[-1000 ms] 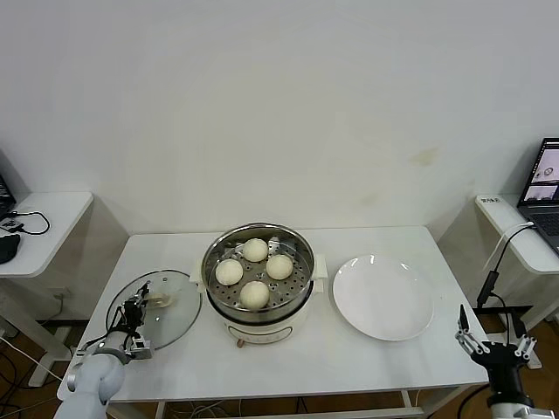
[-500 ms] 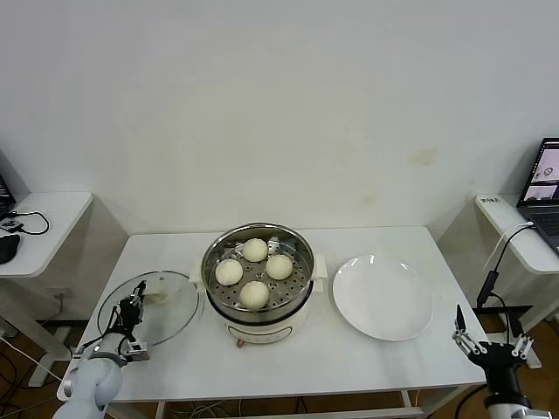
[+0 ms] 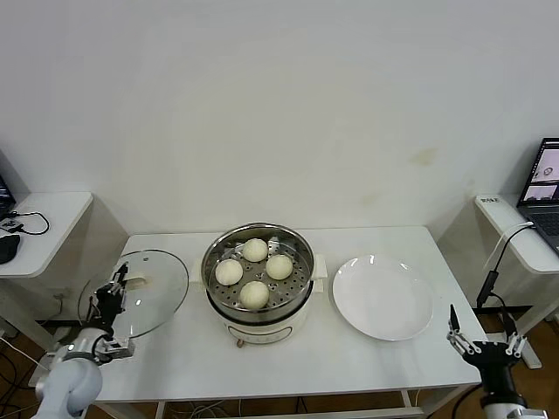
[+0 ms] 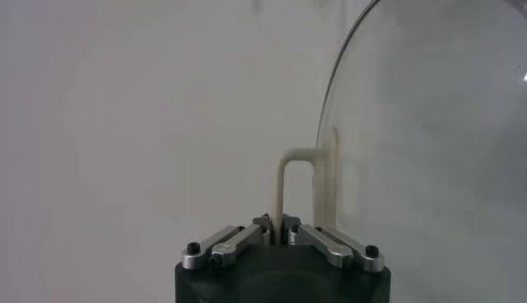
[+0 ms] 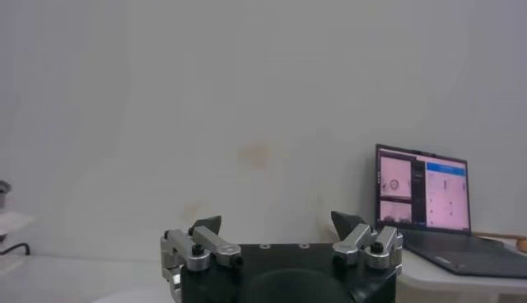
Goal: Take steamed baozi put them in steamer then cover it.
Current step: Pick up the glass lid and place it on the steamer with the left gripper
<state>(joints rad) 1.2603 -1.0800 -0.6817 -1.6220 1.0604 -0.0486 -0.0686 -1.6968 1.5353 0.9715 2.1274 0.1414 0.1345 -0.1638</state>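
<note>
Head view shows the white table [image 3: 367, 358] with the steamer [image 3: 259, 275] at its middle, four steamed baozi [image 3: 254, 294] already sitting on its perforated tray, and an empty white plate [image 3: 382, 297] just to the robot's right of it. So the loading looks finished, and covering is the step in hand.

At the table's left edge the glass cover [image 3: 140, 292] is raised and tilted, clear of the pot. The left gripper [image 3: 112, 295] is clamped on the cover's cream handle [image 4: 298, 185]; the left wrist view shows its fingers pinched together around that thin loop, with the glass standing on edge beside them.

The biggest risk, as I judge it, is the cover swinging or slipping: it is a wide pane held only by a narrow handle, so a fast move could twist it in the grip or drop it. Next, a tilted cover could catch its metal rim on the steamer's rim and nudge the pot, or land skewed and not seat. A smaller risk is the rim pressing the nearest bun if it comes down off-centre.

The right gripper [image 3: 486, 347] is held high off the table's right corner with its fingers spread wide apart and empty, well away from the work.
</note>
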